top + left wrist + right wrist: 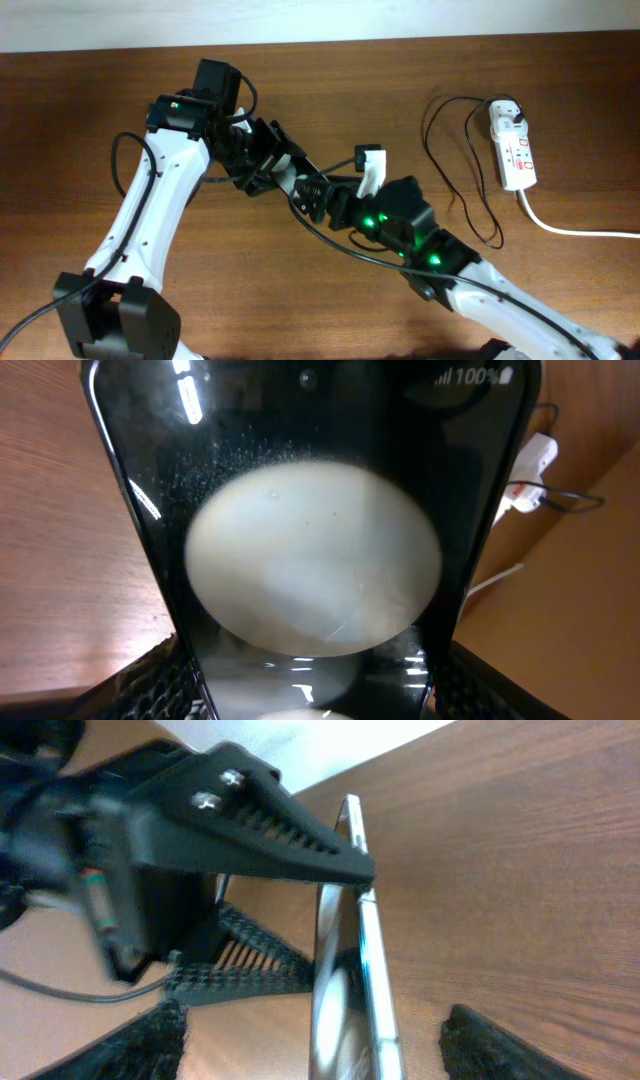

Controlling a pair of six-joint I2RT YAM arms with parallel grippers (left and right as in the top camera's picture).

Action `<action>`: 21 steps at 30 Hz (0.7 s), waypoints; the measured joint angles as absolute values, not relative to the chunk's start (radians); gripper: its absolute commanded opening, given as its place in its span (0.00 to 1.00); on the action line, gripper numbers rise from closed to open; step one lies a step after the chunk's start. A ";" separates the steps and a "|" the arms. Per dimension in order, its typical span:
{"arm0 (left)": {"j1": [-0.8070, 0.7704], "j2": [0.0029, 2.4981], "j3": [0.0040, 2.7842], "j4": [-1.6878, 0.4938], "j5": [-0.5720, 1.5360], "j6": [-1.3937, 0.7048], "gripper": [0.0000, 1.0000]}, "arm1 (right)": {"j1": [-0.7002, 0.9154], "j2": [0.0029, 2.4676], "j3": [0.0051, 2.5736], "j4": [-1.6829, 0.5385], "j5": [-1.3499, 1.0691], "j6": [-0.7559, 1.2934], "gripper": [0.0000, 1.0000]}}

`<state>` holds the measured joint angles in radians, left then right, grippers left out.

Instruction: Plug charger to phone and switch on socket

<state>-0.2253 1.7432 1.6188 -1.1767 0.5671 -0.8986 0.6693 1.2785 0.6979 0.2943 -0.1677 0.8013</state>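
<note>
Overhead inspected, left to right. Noted left gripper (285, 170) clamped on the phone (310, 560) at centre, long axis pointing rightward at the right gripper (335, 1050). Found its fingers spread either side of the phone's end, gripping nothing. Traced charger (428, 125) lying slack further right, plugged into socket (515, 150) at far right. Could not locate its connector tip; judged right arm the nearer to fetch it.

Soft, even light from above falls on the table (330, 80), and shadows are faint. In the left wrist view the phone (310, 480) carries a large pale round shape on its lit screen at its middle and bright streaks near its top left corner. In the right wrist view the background left of the phone is blurred.
</note>
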 measured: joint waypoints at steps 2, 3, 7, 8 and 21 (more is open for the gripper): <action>-0.225 1.743 1.619 -1.182 0.583 -0.899 0.65 | 0.671 1.345 0.698 0.335 -0.148 0.842 0.54; -0.225 1.743 1.619 -1.182 0.591 -0.899 0.65 | 0.671 1.364 0.698 0.350 -0.144 0.854 0.47; -0.225 1.743 1.619 -1.185 0.603 -0.899 0.66 | 0.671 1.388 0.699 0.382 -0.147 0.891 0.22; -0.225 1.743 1.619 -1.184 0.603 -0.899 0.66 | 0.671 1.389 0.699 0.396 -0.159 0.891 0.18; -0.134 1.720 1.619 -1.237 0.707 -0.641 0.95 | 0.664 1.382 0.699 0.419 -0.273 1.058 0.04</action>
